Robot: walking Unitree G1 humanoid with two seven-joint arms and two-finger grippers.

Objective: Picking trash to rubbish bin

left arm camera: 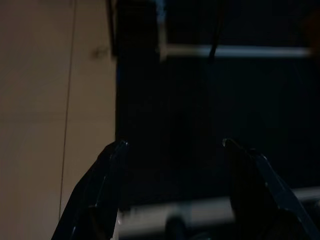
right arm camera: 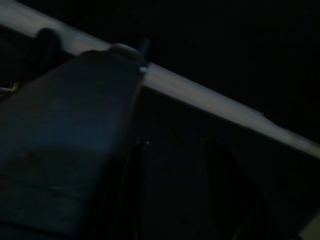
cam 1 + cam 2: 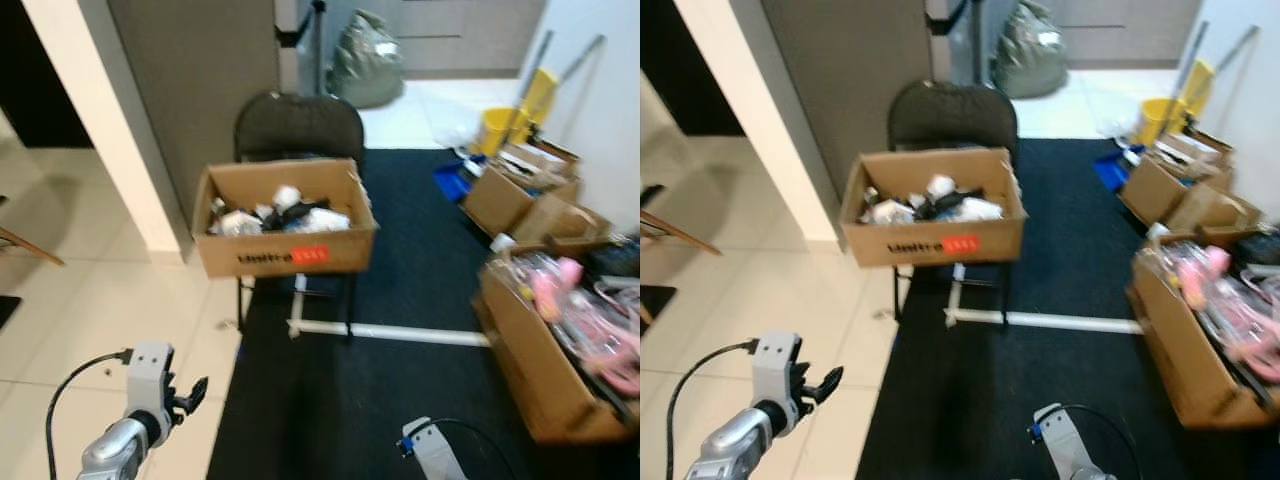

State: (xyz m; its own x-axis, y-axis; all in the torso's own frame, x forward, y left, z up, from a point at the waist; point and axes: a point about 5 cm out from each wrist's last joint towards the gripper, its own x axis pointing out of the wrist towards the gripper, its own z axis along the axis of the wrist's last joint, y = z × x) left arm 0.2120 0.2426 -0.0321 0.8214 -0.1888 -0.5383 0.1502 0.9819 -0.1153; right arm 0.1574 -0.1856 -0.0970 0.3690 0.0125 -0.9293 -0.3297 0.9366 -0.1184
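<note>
A cardboard box [image 3: 285, 248] full of black and white scraps [image 3: 275, 212] rests on the seat of a black folding chair [image 3: 298, 125] straight ahead. My left gripper [image 3: 190, 395] hangs low at the lower left, above the line where pale tiles meet the black carpet. In the left wrist view this gripper [image 1: 172, 143] is open with nothing between its fingers [image 1: 107, 170]. Only the wrist of my right arm [image 3: 428, 447] shows, at the bottom edge over the carpet. The right wrist view is too dark to make out its fingers.
A black carpet [image 3: 400, 290] carries a white tape line [image 3: 400, 333] behind the chair legs. Open cardboard boxes [image 3: 545, 350] with pink items line the right side. A yellow bucket [image 3: 497, 128] and a grey bag [image 3: 365, 60] stand far back. A wall corner [image 3: 110, 130] rises left.
</note>
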